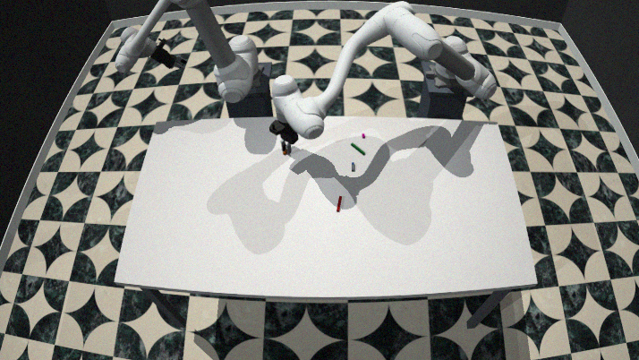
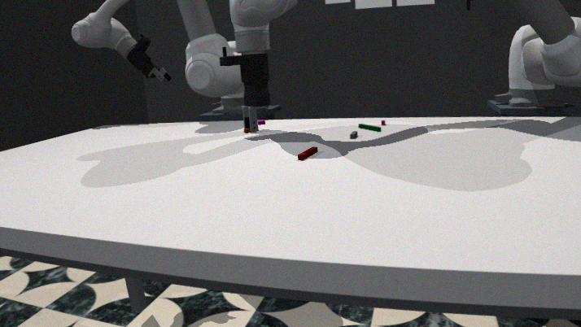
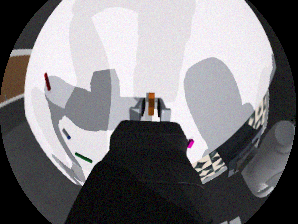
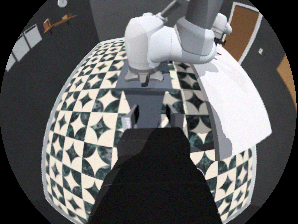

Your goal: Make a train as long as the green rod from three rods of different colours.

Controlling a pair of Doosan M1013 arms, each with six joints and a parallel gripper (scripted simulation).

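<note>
An orange rod (image 1: 285,153) (image 2: 246,131) (image 3: 151,97) lies between the fingers of my left gripper (image 1: 286,148) (image 2: 250,124) (image 3: 151,103), which is partly open, low at the table, with a small gap each side. A grey rod (image 1: 353,168) (image 2: 352,135) (image 3: 64,131) lies flat; a blue rod (image 1: 353,164) (image 3: 69,137) seems to be in line against its back end. The green rod (image 1: 358,149) (image 2: 369,128) (image 3: 84,157) lies behind them. My right gripper (image 1: 181,64) (image 2: 164,76) (image 4: 152,110) is open and empty, raised off the table's back left.
A red rod (image 1: 339,204) (image 2: 307,154) (image 3: 47,81) lies nearer the front. A magenta rod (image 1: 363,135) (image 2: 383,122) lies behind the green one. Another magenta rod (image 2: 261,122) (image 3: 190,143) lies behind my left gripper, hidden in the top view. Arm shadows cross the table (image 1: 313,269).
</note>
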